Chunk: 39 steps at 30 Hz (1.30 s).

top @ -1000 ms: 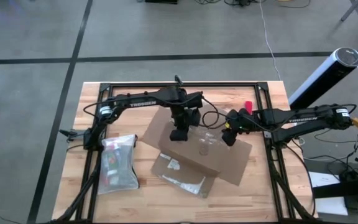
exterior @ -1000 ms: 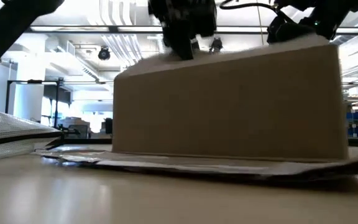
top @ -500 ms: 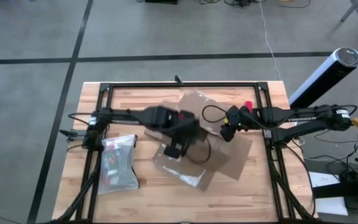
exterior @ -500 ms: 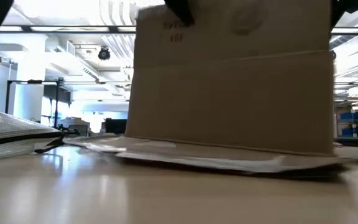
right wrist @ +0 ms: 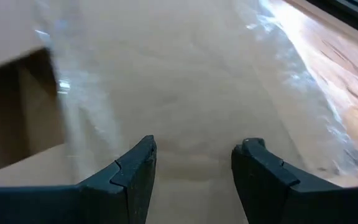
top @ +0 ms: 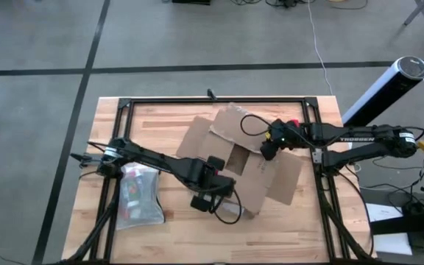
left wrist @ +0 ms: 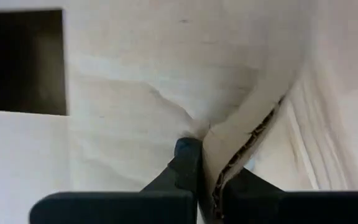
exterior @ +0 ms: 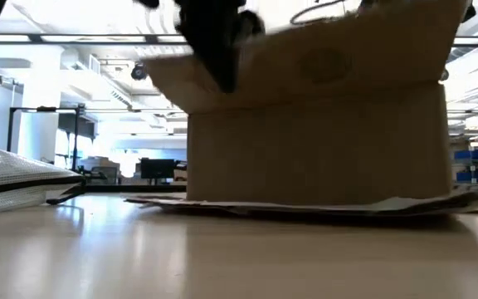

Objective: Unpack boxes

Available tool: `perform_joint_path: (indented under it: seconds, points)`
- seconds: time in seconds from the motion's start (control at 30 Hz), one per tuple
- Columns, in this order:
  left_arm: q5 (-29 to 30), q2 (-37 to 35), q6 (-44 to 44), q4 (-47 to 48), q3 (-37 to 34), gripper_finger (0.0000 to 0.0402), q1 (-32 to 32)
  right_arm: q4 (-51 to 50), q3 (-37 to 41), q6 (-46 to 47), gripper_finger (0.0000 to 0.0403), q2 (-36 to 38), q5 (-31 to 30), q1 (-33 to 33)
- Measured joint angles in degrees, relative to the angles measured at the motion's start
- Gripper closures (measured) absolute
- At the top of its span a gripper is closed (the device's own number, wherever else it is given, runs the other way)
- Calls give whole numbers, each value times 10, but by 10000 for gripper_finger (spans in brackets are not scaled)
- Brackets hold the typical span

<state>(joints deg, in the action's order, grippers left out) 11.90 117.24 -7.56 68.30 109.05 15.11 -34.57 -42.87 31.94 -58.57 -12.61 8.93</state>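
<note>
- Left gripper [left wrist: 207, 171] — jaws clamped on a flap edge of the cardboard box [top: 250, 168].
- Right gripper [right wrist: 194, 163] — jaws apart, over the box's taped flap.

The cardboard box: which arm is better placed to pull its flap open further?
Left. The left gripper is shut on a flap edge of the cardboard box; the right gripper is open above the cardboard, holding nothing.

Matt brown corrugated cardboard box [top: 245, 158], its flaps streaked with glossy clear packing tape [right wrist: 291, 81], sits on a smooth pale wooden tabletop [top: 160, 118] with a soft sheen; beside it, a translucent mesh-textured plastic pouch [top: 140, 193] and matt black metal frame [top: 219, 99].
</note>
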Motion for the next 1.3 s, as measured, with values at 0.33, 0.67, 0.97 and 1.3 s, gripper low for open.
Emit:
perform_joint_path:
  seconds: [0.33,0.67,0.97,1.3]
  points:
    - [12,-2,37,-28,-46,401,-1,70,-3,-117,224,19,0,-75]
    - [11,-3,37,-44,-46,401,-1,61,-33,-209,224,-88,-81,-125]
    - [11,-3,37,-45,-46,401,-1,21,-68,-278,224,-214,-217,-138]
    - [6,-3,37,-47,-46,401,1,-84,-164,-190,295,-243,-276,-138]
